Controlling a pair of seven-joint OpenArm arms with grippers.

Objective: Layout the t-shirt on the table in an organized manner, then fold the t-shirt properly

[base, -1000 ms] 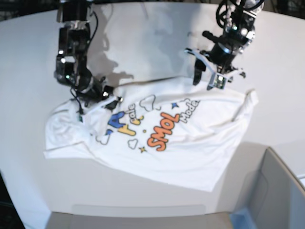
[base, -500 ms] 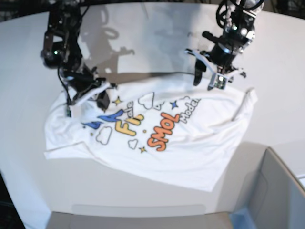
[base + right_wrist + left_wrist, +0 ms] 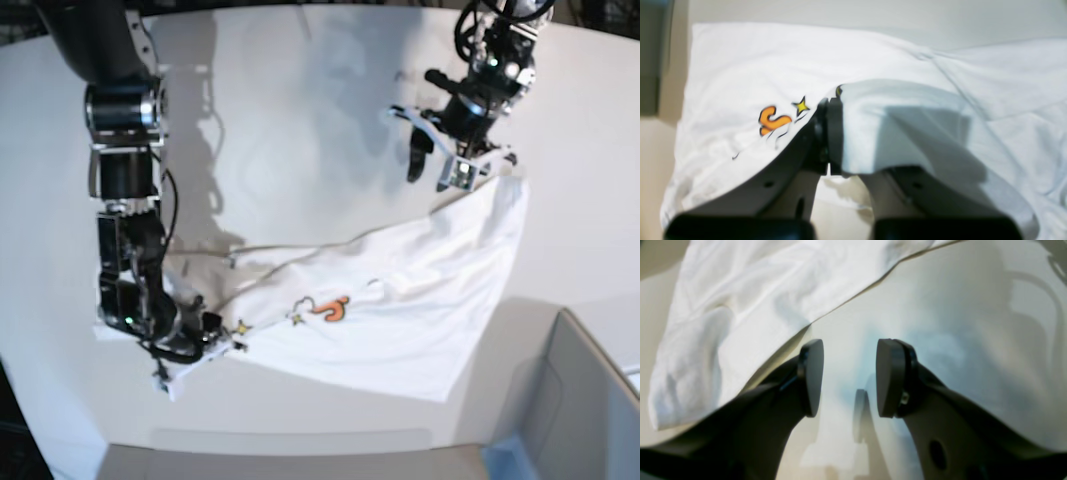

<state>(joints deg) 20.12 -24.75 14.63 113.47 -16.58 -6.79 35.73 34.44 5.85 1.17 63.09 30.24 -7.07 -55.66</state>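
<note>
Near the table's [image 3: 300, 80] front edge, the right gripper [image 3: 215, 335] clenches the t-shirt's [image 3: 420, 300] folded-over edge; the left gripper [image 3: 440, 165] hangs released beside its far corner.

Beyond the curved far edge of the white surface, around twelve o'clock, the room is dark. A grey box [image 3: 585, 400] stands at the near corner toward four o'clock. Overhead light throws soft grey shadows across the surface toward eleven o'clock
</note>
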